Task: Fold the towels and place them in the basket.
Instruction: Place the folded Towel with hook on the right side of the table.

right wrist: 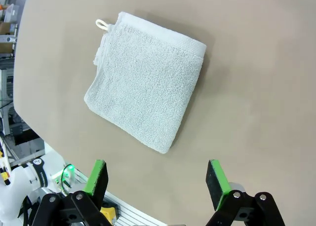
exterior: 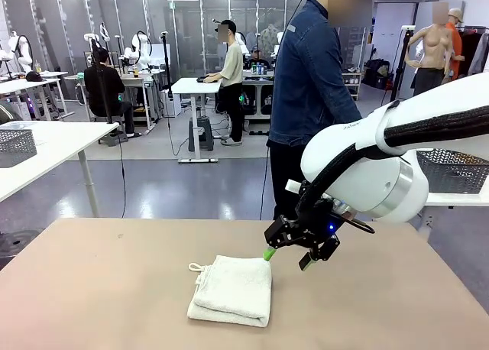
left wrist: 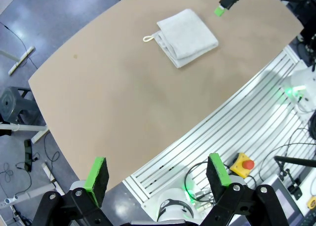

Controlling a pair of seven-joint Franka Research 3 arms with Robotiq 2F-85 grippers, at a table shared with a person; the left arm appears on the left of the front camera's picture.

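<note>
The pale off-white towel lies folded on the brown table, its corner loop at the left. It shows too in the left wrist view and the right wrist view. My right gripper hovers open well above the table to the right of the towel, nothing between its green pads. My left gripper stands open high over the table's near edge, far from the towel. The mint green towel and the dark basket are out of view.
A person in a denim jacket stands at the far side of the table. Grey mesh baskets sit on side tables at far left and right. A red stop button lies below the table's near edge.
</note>
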